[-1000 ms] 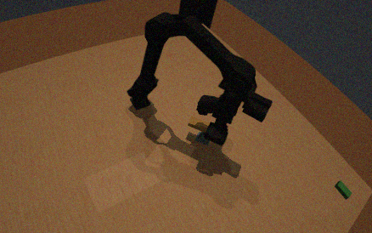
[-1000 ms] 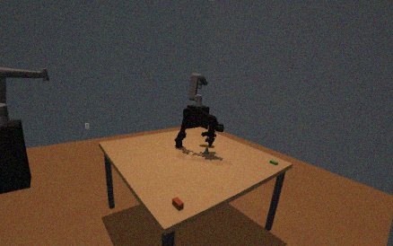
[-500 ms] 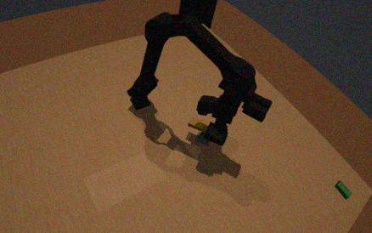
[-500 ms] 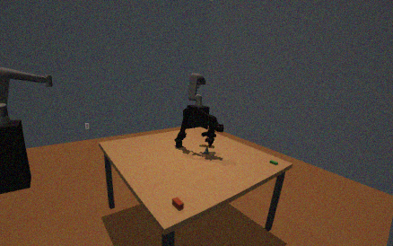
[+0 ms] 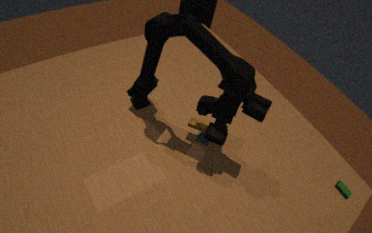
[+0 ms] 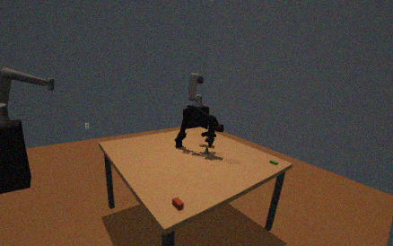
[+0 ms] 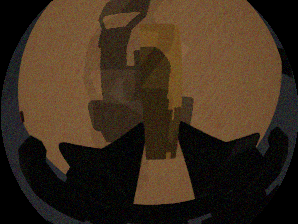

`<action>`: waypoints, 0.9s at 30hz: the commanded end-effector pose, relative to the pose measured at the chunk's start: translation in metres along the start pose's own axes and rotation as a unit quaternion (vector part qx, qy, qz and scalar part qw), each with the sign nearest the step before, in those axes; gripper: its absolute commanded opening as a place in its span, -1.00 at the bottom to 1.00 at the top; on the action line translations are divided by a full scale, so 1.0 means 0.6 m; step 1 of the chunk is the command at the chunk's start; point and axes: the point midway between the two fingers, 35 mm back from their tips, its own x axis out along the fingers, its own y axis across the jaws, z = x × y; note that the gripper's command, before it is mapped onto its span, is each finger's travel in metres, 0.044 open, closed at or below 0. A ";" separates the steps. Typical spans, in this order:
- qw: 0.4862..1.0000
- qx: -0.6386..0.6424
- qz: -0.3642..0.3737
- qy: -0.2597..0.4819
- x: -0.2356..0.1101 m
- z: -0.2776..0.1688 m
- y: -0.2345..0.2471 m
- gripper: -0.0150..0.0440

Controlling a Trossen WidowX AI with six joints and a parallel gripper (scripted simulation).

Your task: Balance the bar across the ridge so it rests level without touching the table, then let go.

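On the table (image 6: 148,171) I count 1 yellow bar (image 5: 197,123), 1 green block (image 5: 343,189) near the right edge and 1 red block (image 6: 178,203) up front. Gripper (image 5: 211,137) is clamped partway around the bar, holding it just above mid-table.

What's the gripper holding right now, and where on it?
The gripper is shut on the yellow bar, fingers clamping its long sides at the near end in the wrist view; the rest sticks out ahead. How close to mid-length cannot be told.
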 end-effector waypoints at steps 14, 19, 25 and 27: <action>1.000 -0.001 0.001 0.000 0.004 0.000 0.001 -0.49; 1.000 -0.001 0.001 0.000 0.004 0.000 0.001 -0.49; 1.000 -0.001 0.001 0.000 0.005 0.000 0.001 -0.49; 1.000 -0.001 0.001 0.000 0.005 0.000 0.001 -0.49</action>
